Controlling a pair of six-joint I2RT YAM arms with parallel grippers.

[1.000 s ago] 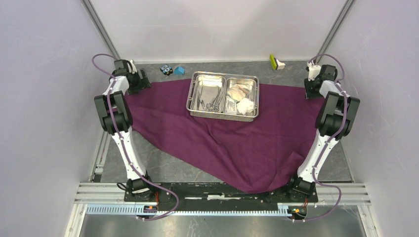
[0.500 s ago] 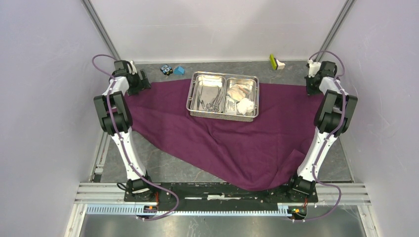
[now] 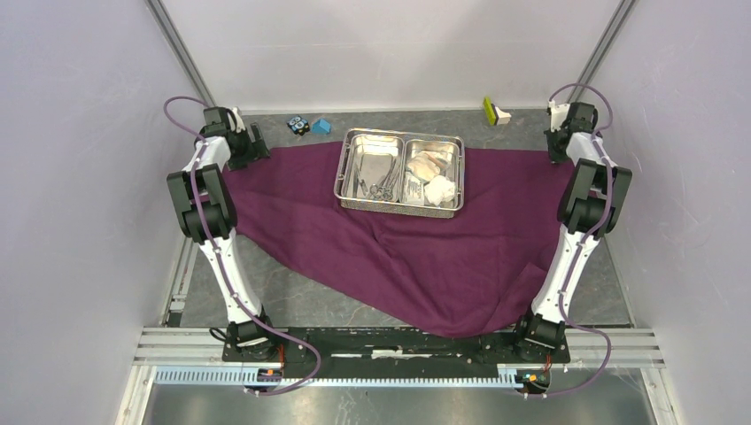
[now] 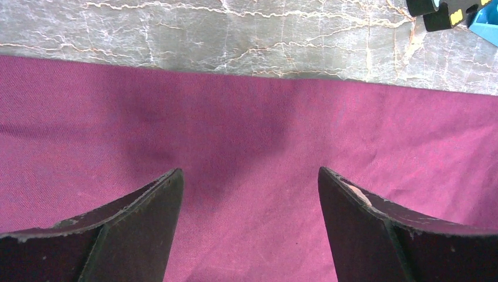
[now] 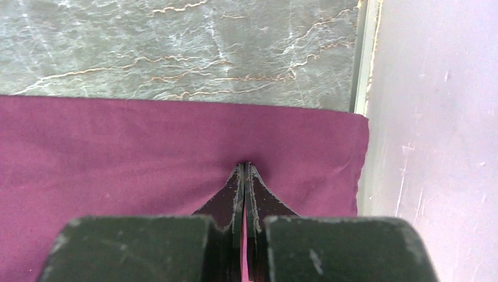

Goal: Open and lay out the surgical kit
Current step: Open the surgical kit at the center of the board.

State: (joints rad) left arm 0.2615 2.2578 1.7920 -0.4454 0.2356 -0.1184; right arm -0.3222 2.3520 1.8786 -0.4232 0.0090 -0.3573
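Purple cloth wrap (image 3: 416, 257): spread flat on table (image 3: 292, 297), one corner pointing nearest the arms.
Steel tray (image 3: 400, 210): on cloth's far middle; forceps (image 3: 376, 186) in left compartment, gauze wads (image 3: 440, 190) right.
Left gripper (image 4: 249, 176): jaws wide apart over far-left cloth edge, holding nothing.
Right gripper (image 5: 244, 167): jaws together at far-right corner, apparently pinching cloth.

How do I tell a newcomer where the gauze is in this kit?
Find the big purple cloth spread over the table; at its far edge sits a shiny steel tray with two compartments. The gauze wads lie in its right-hand compartment. They are the only soft, crumpled white lumps; the other compartment holds slim metal instruments.
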